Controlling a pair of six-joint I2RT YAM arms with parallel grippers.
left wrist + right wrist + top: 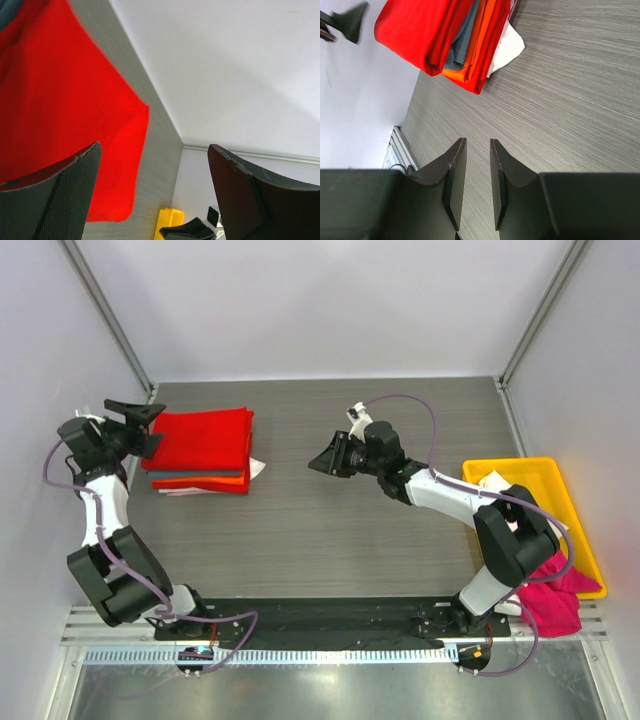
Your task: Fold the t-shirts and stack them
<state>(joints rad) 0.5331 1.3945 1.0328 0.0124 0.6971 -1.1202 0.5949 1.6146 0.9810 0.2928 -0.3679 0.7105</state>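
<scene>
A folded stack of t-shirts (200, 450) lies at the table's left. The red one (430, 30) is on top, then grey-blue (462, 45) and orange (485, 50), with a white corner (507, 47) sticking out underneath. My left gripper (150, 428) hovers at the stack's left edge, open wide and empty; in its wrist view the left gripper (155, 147) looks across the red shirt (65, 115). My right gripper (315, 466) hangs over mid-table, right of the stack. The right gripper (477, 141) has a narrow gap, nothing in it. A magenta t-shirt (555, 595) is crumpled at the tray's near end.
A yellow tray (565, 515) stands at the right edge with a bit of white (492, 480) inside it. Grey walls close in the left, back and right of the table. Bare wood-grain tabletop (330, 540) lies between the stack and the tray.
</scene>
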